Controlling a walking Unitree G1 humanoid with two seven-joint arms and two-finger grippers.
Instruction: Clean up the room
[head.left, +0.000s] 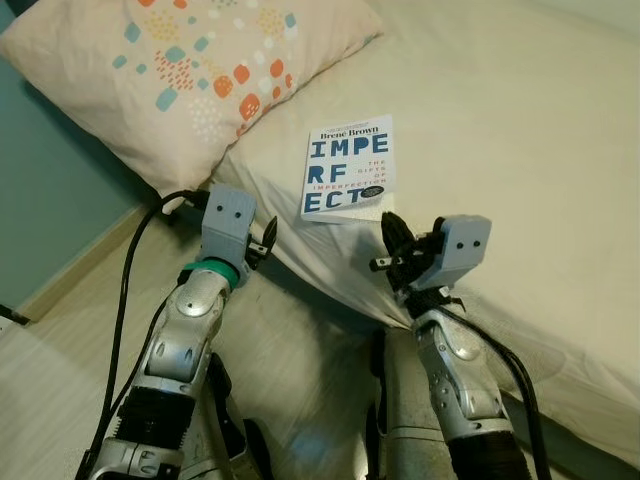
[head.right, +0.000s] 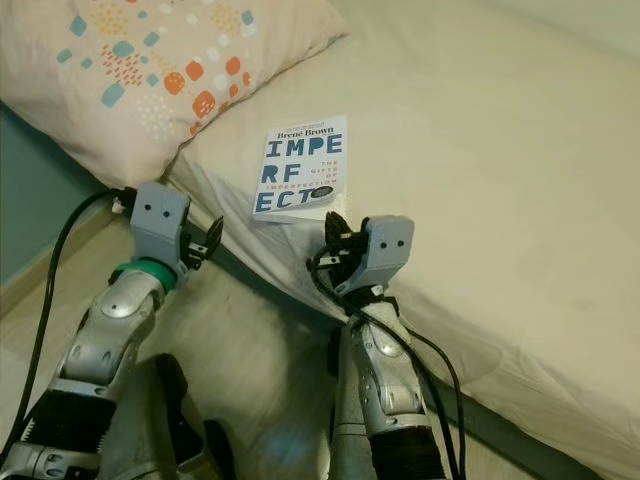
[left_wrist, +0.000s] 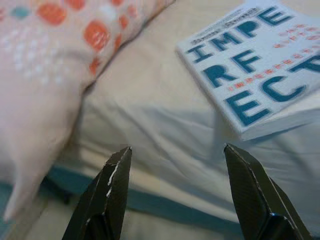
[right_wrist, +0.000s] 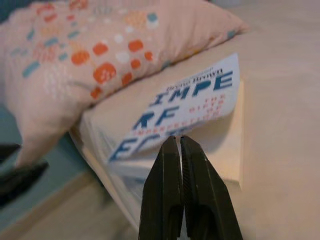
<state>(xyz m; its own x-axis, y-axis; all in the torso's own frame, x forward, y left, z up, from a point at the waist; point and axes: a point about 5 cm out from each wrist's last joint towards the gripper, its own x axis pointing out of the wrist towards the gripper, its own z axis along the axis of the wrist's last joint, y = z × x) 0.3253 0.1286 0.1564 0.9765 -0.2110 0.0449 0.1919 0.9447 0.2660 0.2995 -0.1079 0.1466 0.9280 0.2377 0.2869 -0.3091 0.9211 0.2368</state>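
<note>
Nearest, both silver arms reach toward the bed (head.left: 520, 130), whose cream sheet carries a patterned pillow (head.left: 190, 70) at its head corner. A white book (head.left: 348, 168) lies flat near the bed's edge, beside the pillow. The left gripper (left_wrist: 175, 165) hovers spread wide before that edge; the right gripper (right_wrist: 179, 150), fingers pressed together, points at the book.

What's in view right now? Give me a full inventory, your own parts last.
Book: one, white cover with blue and orange lettering, flat near the bed's edge.
Pillow: one, peach with orange, teal and white spots, at the bed's corner beside the book.
Bed: one, cream sheet.
Floor: pale wood, beside the bed.
Wall: teal, behind the pillow.
Left gripper: jaws open, just short of the bed's edge.
Right gripper: jaws shut, pointing at the book.
</note>
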